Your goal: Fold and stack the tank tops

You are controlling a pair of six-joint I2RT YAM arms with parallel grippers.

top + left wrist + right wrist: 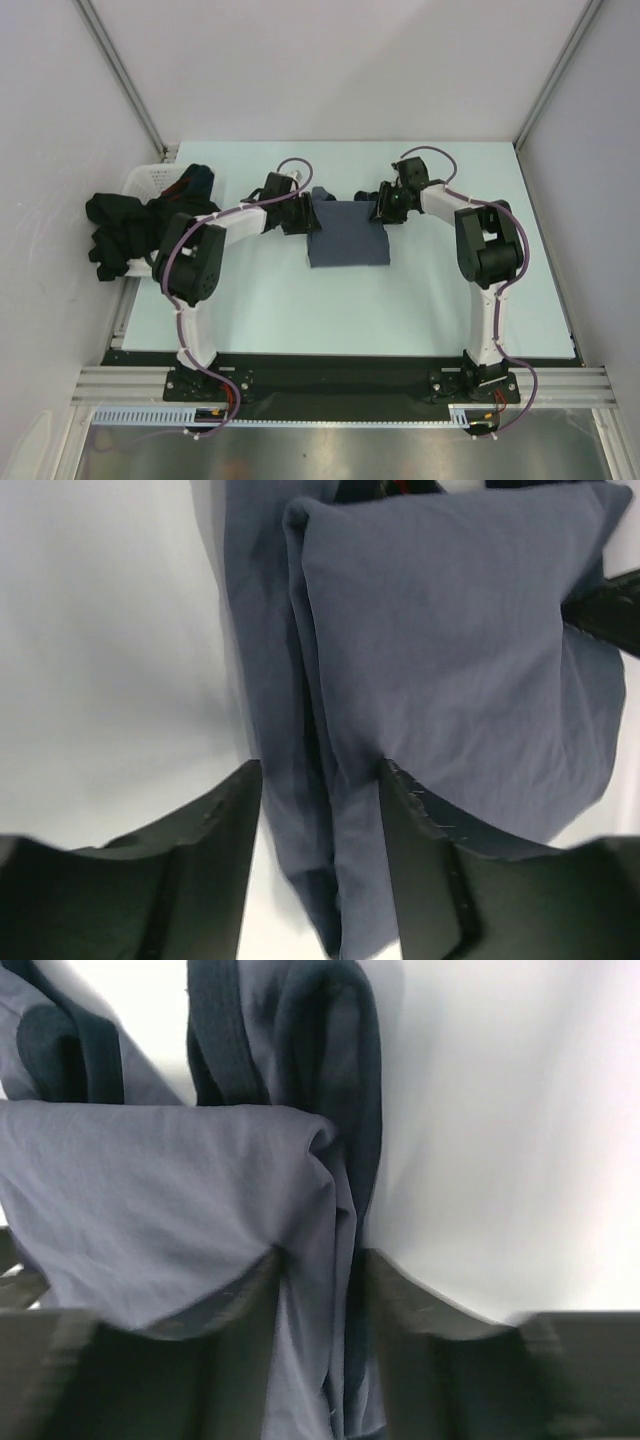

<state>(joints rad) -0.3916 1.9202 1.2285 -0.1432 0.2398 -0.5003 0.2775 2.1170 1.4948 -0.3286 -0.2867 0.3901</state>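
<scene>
The slate blue-grey tank top (347,235) lies folded into a rough square on the white table, mid-back. My left gripper (303,215) is at its far left corner, and in the left wrist view (320,780) the jaws stand apart around the cloth's folded edge (440,660), with bare table showing beside it. My right gripper (385,208) is at the far right corner. In the right wrist view (322,1260) it is closing on the bunched cloth (170,1200) with its dark trim (215,1030). The black tank top (125,235) hangs in a heap at the far left.
A white basket (145,178) stands at the table's far left edge, with the black top draped over its left side and dark clothes inside. The white table (300,300) is walled in by grey panels at left, back and right.
</scene>
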